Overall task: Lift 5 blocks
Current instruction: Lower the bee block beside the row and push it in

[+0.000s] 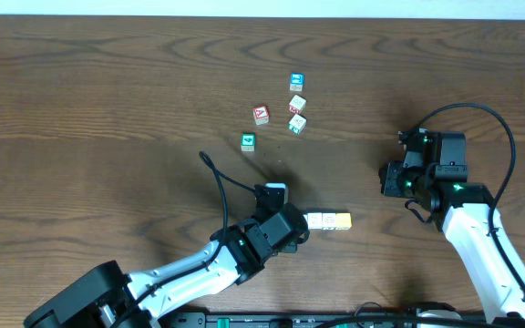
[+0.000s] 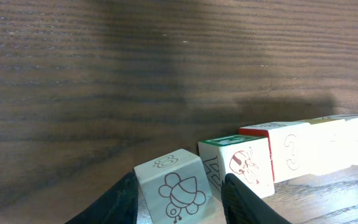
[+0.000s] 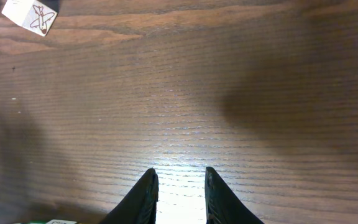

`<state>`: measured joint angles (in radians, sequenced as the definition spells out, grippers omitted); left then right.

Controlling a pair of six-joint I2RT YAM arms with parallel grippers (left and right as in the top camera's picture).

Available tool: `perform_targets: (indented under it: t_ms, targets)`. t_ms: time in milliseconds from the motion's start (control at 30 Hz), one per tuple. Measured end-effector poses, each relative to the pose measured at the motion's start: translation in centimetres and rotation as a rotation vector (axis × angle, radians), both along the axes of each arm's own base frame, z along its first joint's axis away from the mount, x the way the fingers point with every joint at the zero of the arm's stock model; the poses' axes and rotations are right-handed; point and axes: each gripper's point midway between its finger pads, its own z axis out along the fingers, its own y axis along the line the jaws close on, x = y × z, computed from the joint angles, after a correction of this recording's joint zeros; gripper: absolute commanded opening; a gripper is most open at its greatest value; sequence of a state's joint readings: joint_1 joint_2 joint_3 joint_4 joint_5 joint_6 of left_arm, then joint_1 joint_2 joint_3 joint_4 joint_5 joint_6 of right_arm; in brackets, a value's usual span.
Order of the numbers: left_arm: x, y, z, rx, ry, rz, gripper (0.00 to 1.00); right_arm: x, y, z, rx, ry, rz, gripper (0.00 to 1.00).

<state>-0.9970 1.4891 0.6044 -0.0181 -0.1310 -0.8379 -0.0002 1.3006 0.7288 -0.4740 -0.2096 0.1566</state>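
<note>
While the row of blocks point(image 1: 329, 220) is being seen at 6 o'clock, its turtle-printed end cube point(image 2: 174, 186) is being flanked by the half-parted left gripper point(image 1: 299, 222); clamping cannot be told. Buckling or dropping is likely being risked by one-end pressure. The right gripper point(image 3: 179, 186), 3 o'clock, is being held slightly parted, empty. No containers are being shown.

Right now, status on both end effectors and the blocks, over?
Left end effector straddling the end block of the row, grip unclear. Right end effector open, empty, above the table. Five loose cubes sit apart, nothing in the way.
</note>
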Motion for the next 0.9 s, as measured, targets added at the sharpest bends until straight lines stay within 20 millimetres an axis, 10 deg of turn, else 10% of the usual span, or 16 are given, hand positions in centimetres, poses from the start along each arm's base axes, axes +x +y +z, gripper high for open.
perform_targets:
  t_ms: [900]
  targets:
    - [0.37, -0.47, 0.58, -0.028, -0.019, 0.005, 0.36, 0.00, 0.00, 0.00, 0.000, 0.000, 0.000, 0.22]
